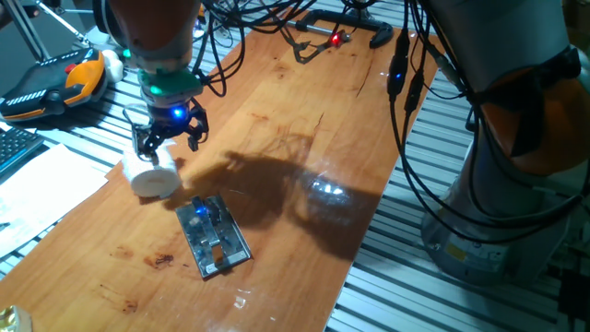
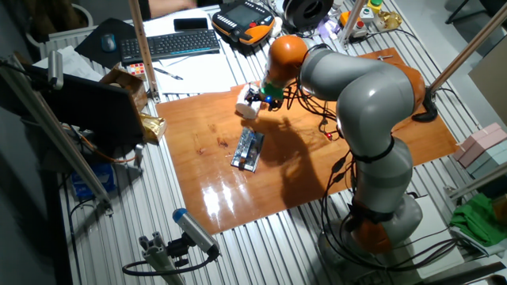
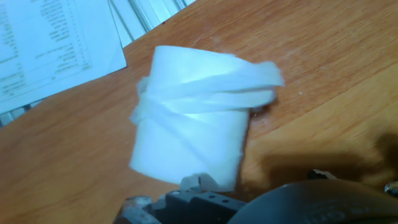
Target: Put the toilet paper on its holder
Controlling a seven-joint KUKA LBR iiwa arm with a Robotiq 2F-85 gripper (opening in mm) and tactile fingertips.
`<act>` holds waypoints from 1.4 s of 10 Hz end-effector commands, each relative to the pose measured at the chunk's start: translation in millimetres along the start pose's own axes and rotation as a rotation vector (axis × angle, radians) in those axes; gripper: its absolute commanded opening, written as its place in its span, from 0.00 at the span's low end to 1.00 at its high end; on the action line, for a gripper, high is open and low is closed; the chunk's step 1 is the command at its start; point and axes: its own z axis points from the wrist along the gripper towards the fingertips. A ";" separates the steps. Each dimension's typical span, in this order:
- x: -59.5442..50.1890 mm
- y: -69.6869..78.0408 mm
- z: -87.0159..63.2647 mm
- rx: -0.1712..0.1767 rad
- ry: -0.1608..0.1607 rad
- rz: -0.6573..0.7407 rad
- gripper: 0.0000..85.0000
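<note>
Toilet paper [image 3: 189, 134]: soft matt white tissue. Holder [image 1: 214, 236]: shiny grey metal. Tabletop [image 1: 277, 138]: glossy varnished wood.

print on paper sheet [image 3: 50, 43] unreadable

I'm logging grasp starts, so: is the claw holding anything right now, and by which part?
No, nothing. The claw is right at the toilet paper, which lies on the table, but no view shows fingers closed on it.

a glossy orange-brown wooden table [image 1: 277, 120] carries a small white tissue roll [image 1: 153, 176] near one long edge, beside a flat grey metal plate [image 1: 214, 236].
</note>
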 end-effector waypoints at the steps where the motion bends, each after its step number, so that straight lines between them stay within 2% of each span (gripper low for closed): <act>1: -1.5 0.7 -2.5 -0.004 0.014 -0.006 1.00; 4: -8.5 -3.4 -9.2 -0.020 0.036 -0.019 1.00; 6: -8.2 -5.2 -17.1 -0.009 0.019 -0.010 1.00; 8: -5.7 -6.9 -24.2 -0.004 0.014 0.023 1.00; 10: -7.1 -6.5 -17.0 -0.004 0.017 0.052 1.00; 12: -8.1 -14.2 0.5 0.038 -0.001 0.027 1.00; 14: -1.0 -27.3 18.3 0.092 -0.042 -0.012 1.00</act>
